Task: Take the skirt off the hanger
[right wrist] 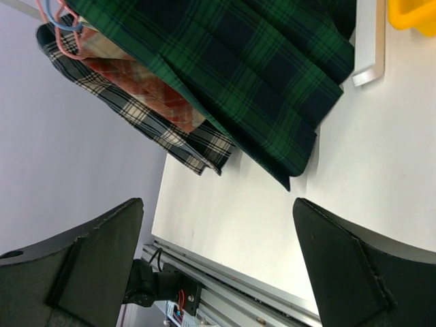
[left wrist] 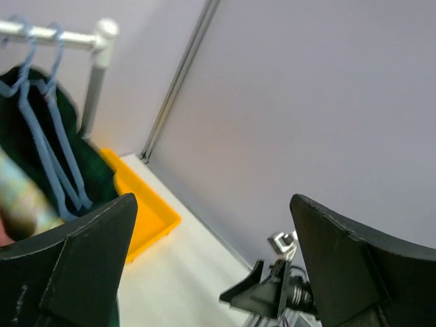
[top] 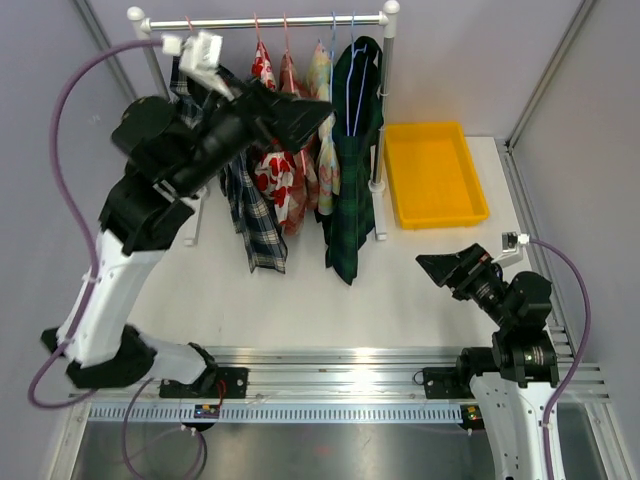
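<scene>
A dark green plaid skirt (top: 350,170) hangs on blue hangers (top: 352,90) at the right end of the white clothes rail (top: 230,20). It also shows in the right wrist view (right wrist: 259,68) and, with its blue hangers (left wrist: 48,136), in the left wrist view (left wrist: 99,170). My left gripper (top: 300,110) is raised high by the rail, in front of the hanging clothes and just left of the skirt; it is open and empty (left wrist: 211,218). My right gripper (top: 440,265) is low at the right, open and empty (right wrist: 218,204), facing the skirt's hem.
Other clothes hang left of the skirt: a blue-white checked piece (top: 258,220), a red floral one (top: 280,180), a pale floral one (top: 325,160). A yellow bin (top: 392,180) sits right of the rack's white post (top: 382,100). The rack's foot (right wrist: 371,41) rests on the table.
</scene>
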`<state>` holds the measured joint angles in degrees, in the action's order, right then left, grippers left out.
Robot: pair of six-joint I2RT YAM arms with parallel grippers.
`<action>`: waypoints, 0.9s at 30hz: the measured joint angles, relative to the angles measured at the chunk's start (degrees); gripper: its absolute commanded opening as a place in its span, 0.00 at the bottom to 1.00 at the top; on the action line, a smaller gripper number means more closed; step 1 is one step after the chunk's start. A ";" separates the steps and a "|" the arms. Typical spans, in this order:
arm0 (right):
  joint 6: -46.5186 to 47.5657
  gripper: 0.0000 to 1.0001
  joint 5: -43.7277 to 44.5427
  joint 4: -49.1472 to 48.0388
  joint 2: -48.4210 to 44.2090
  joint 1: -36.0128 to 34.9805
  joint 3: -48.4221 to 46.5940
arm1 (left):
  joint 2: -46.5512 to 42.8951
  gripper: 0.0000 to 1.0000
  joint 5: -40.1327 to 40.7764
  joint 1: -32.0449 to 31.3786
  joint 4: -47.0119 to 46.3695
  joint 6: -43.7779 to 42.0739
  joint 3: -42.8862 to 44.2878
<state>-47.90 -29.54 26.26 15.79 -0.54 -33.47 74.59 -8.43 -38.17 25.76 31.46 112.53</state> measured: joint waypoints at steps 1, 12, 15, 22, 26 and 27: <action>0.57 0.99 0.00 0.28 0.63 0.00 0.00 | 3.80 0.99 2.84 -3.04 1.64 -2.23 6.10; 6.34 0.99 0.57 6.40 0.68 0.00 0.02 | 35.41 0.93 22.53 -10.40 9.51 -15.93 25.59; 7.41 0.99 1.07 8.04 0.20 0.00 0.02 | 38.97 0.91 25.99 -10.40 9.90 -17.18 25.24; 9.22 0.99 2.27 10.86 -0.13 0.00 0.00 | 38.80 0.90 31.80 -10.40 7.28 -18.73 22.69; 9.35 0.99 2.58 11.28 -0.20 0.00 0.09 | 37.05 0.90 33.68 -10.47 5.92 -19.69 20.20; 9.33 0.99 2.58 11.26 -0.26 0.00 0.24 | 36.39 0.90 34.12 -10.49 5.66 -19.98 19.37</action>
<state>-38.57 -26.96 37.52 15.53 -0.54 -33.23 110.98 25.69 -48.66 31.42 11.49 131.90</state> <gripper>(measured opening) 0.993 0.899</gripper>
